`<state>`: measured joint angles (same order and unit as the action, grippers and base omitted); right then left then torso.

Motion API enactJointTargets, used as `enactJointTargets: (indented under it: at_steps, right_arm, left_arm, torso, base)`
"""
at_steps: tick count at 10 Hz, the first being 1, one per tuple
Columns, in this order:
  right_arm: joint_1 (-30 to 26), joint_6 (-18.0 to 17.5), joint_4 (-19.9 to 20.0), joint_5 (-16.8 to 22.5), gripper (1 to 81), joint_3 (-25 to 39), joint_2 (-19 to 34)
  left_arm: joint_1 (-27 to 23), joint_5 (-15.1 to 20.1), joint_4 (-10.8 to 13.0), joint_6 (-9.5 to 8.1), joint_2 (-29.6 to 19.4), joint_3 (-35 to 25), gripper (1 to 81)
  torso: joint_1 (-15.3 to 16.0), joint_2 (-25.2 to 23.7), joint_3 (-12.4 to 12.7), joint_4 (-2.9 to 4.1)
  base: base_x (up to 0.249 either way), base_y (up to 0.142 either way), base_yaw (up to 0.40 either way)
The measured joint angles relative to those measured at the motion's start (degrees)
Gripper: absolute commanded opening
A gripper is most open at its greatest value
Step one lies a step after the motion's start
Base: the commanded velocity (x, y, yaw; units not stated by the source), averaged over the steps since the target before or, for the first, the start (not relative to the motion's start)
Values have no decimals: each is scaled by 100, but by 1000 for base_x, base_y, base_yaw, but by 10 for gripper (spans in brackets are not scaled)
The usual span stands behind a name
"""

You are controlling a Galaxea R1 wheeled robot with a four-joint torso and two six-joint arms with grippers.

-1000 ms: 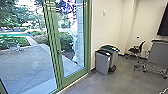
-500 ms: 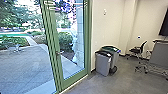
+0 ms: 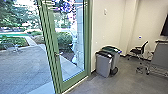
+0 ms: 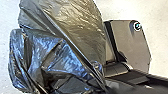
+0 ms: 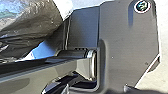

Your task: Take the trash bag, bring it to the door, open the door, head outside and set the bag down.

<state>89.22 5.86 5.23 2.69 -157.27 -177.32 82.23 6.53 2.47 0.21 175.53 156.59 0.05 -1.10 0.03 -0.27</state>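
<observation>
Black, glossy trash bag (image 4: 72, 27), bulging, deeply creased, blue sheen on folds, either claw's state unclear

Bag (image 4: 62, 47): dark, glossy plastic, bulging, deeply creased, bluish sheen on its folds; seen close in both wrist views, beside the robot's base. Door (image 3: 73, 82): tall clear pane, green frame, upright, lever handle (image 3: 58, 54) on one stile; looks closed, standing ahead of the robot.

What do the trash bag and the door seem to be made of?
Trash bag: thin, dark, glossy plastic, judging by its creases and bright highlights.
Door: clear glass, since the yard shows through, in a green frame, perhaps painted metal or wood.
</observation>
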Motion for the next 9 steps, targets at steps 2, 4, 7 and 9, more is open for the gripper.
enactJointTargets:
  at_steps: [2,4,7,9]
  right_arm:
    - [44,-5,0,-11,811,0,0]
    - [61,-17,4,-20,811,0,-2]
    - [79,-35,6,-122,811,0,-10]
    - [79,-35,4,-129,811,0,-11]
  left_arm:
    - [0,2,0,-2,-1,0,10]
    - [0,0,5,0,-1,0,10]
    - [0,0,9,-2,-1,0,10]
    - [0,0,9,0,-1,0,10]
  torso:
    - [0,0,0,0]
    - [0,0,0,0]
    - [0,0,0,0]
    - [0,0,0,0]
  base:
    - [134,0,0]
    - [133,0,0]
    - [133,0,0]
    - [134,0,0]
